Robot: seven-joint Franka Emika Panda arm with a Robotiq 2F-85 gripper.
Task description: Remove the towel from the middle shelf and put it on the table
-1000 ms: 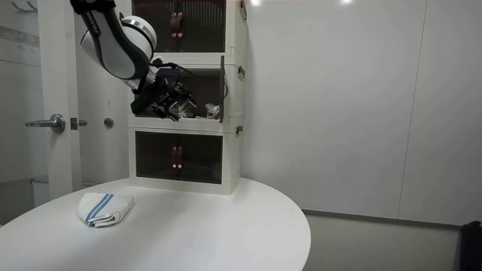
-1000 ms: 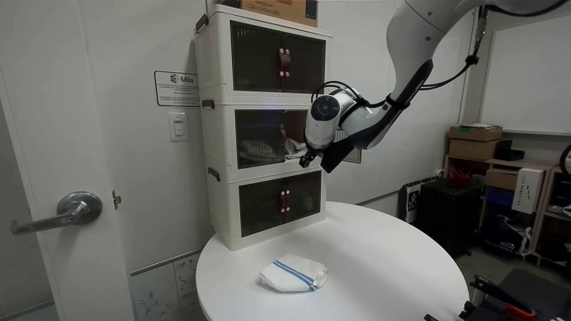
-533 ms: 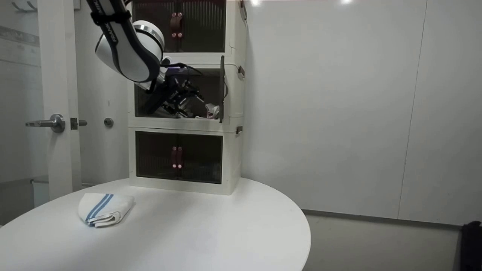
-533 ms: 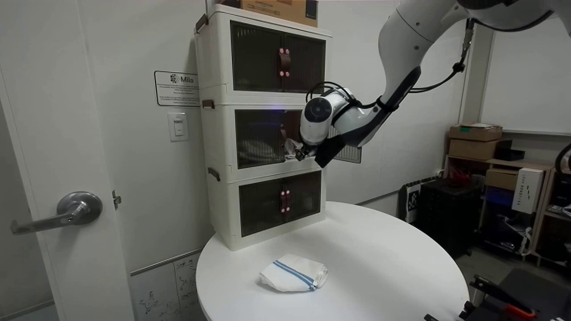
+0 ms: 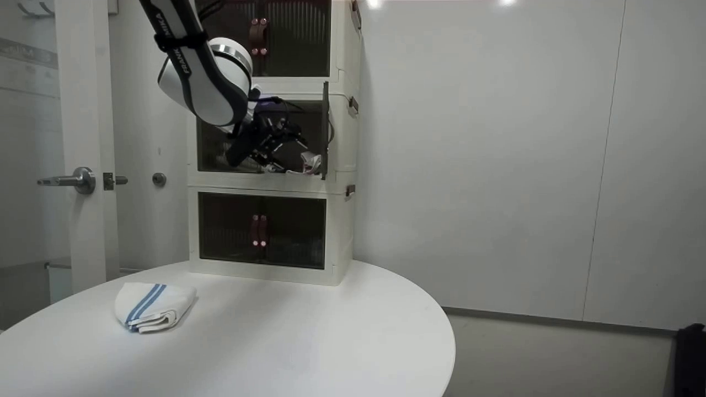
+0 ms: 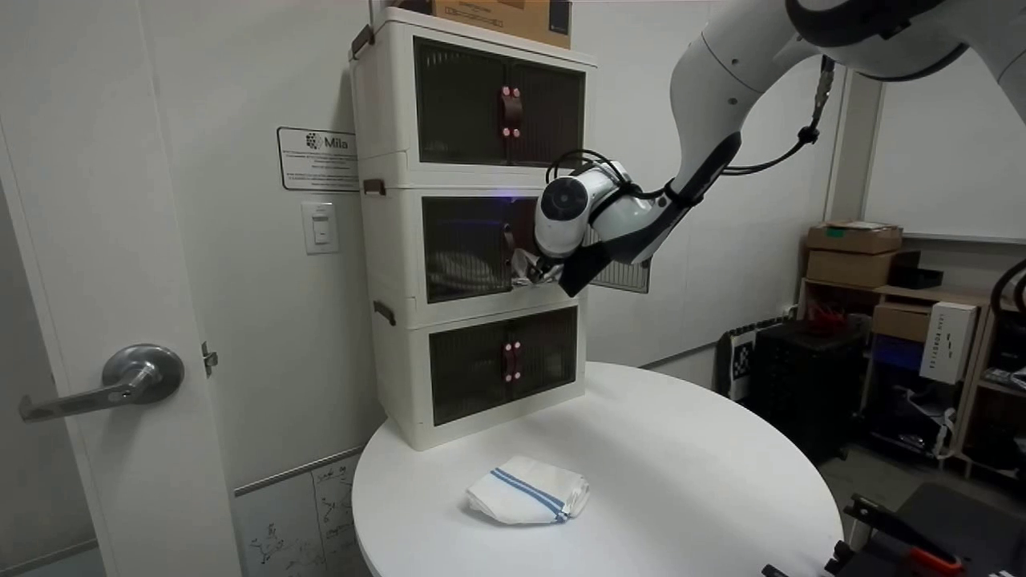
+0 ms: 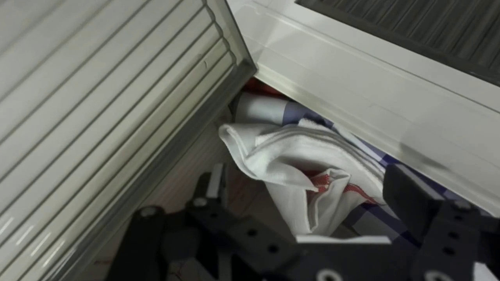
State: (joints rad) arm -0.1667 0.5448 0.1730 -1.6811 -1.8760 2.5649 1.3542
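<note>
The towel, white with red stripes, lies crumpled in the right part of the middle shelf (image 5: 256, 180). It shows in the wrist view (image 7: 285, 156) and, partly, in both exterior views (image 5: 312, 162) (image 6: 524, 268). My gripper (image 7: 310, 191) is open, its fingers apart on either side of the towel in the wrist view, with nothing held. In an exterior view the gripper (image 5: 290, 156) is at the shelf opening, just left of the towel; whether it touches the towel I cannot tell. The white table (image 5: 331, 342) stands below the cabinet.
The shelf's ribbed right door (image 7: 117, 89) stands open beside the gripper; it also shows in an exterior view (image 6: 627, 276). The left door (image 6: 465, 248) is shut. A blue-checked cloth (image 7: 261, 109) lies under the towel. A folded blue-striped cloth (image 6: 525, 490) lies on the table.
The arm has moved toward the cabinet, and the gripper has shifted a little at the middle shelf's opening, closer to the towel. The towel has not visibly moved.
</note>
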